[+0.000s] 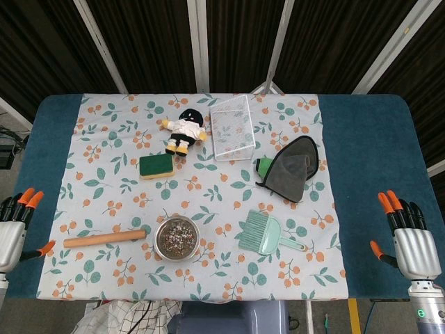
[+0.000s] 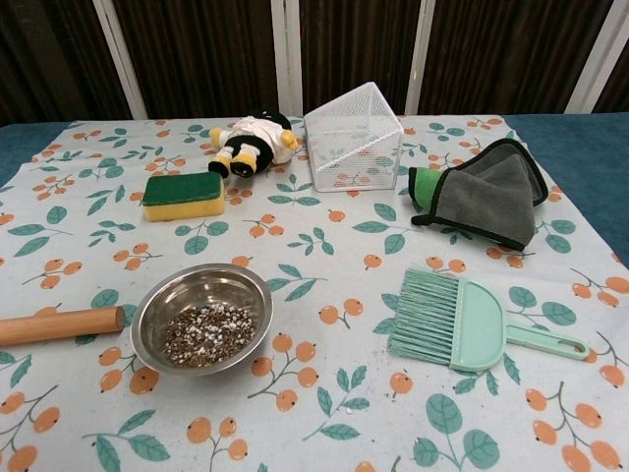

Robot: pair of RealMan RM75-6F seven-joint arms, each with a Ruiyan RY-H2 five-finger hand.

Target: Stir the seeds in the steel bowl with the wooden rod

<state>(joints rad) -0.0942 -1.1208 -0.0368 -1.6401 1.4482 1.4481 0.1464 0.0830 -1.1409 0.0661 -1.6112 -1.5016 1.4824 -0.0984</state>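
Here the wooden rod (image 1: 105,239) lies flat on the floral tablecloth (image 1: 208,188), its long axis running from nine to three o'clock, its right end just beside the steel bowl (image 1: 177,237) but apart from the rim. The bowl sits near the front edge of the cloth, and the seeds (image 2: 207,333) form a speckled layer across its bottom.

The left hand (image 1: 15,226) hangs at the table's left edge, off the cloth, at about nine o'clock from the rod and well apart from it; its fingers are spread and it holds nothing. The right hand (image 1: 409,236) stands at the far right edge, at three o'clock from the bowl and well apart, fingers likewise spread and empty. Neither hand shows in the chest view.

At three o'clock from the bowl, near it, lies a mint green brush. At twelve o'clock from the rod, further back, rests a yellow and green sponge (image 1: 156,165), with a plush toy (image 1: 183,129) just behind it. A white wire basket (image 2: 354,136) lies tipped on its side to the toy's right. A grey cloth (image 1: 295,167) sits at about two o'clock from the bowl, draped against a small green object (image 1: 263,165).
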